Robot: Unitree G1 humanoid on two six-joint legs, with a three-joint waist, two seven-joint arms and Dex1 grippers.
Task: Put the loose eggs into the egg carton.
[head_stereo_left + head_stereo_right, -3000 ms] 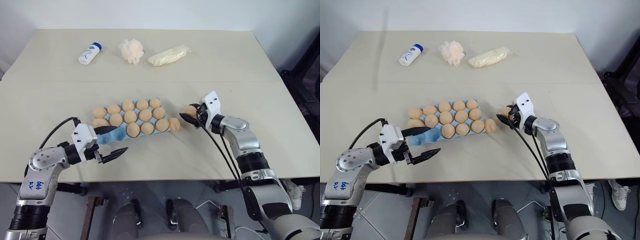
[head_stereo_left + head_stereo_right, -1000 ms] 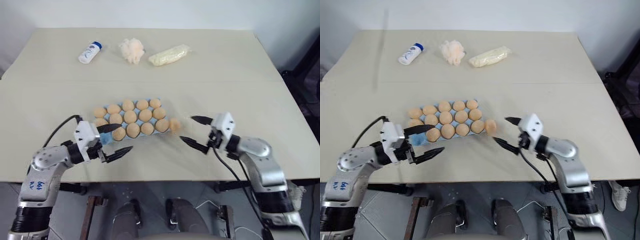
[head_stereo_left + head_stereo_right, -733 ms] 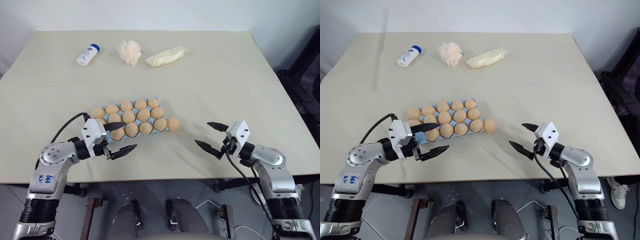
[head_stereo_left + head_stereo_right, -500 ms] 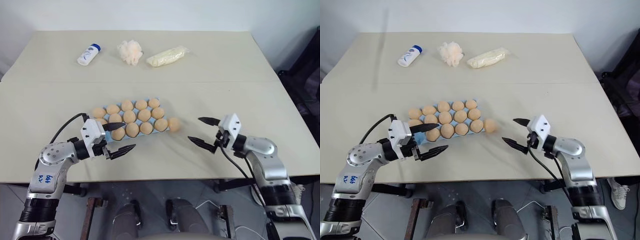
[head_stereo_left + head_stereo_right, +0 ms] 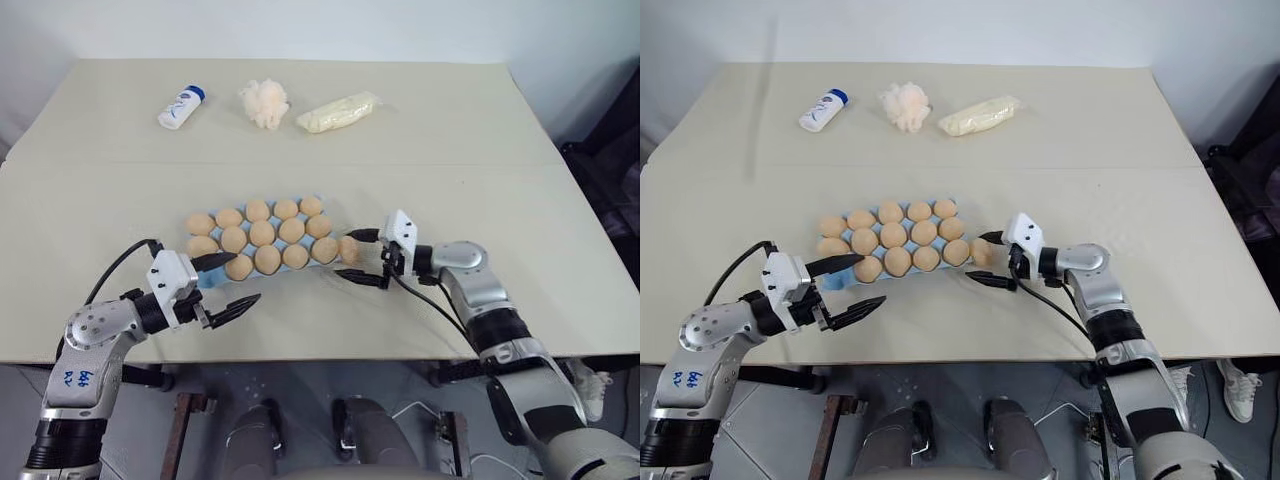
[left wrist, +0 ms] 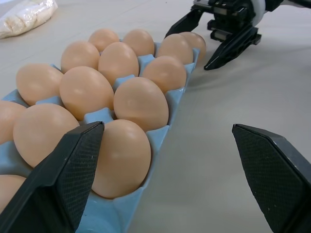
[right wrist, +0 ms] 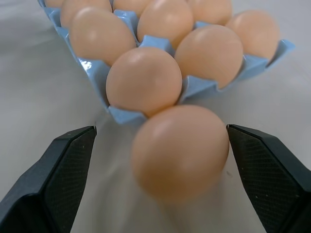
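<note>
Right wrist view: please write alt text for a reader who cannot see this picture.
One loose egg lies on the table between the two open black fingers of the right gripper, not yet gripped. Just beyond it stands the light blue egg carton, its visible cups holding eggs.

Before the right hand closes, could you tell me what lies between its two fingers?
The loose egg lies on the table between the open right hand's fingers, just outside the egg carton, clearest in the right wrist view.
</note>
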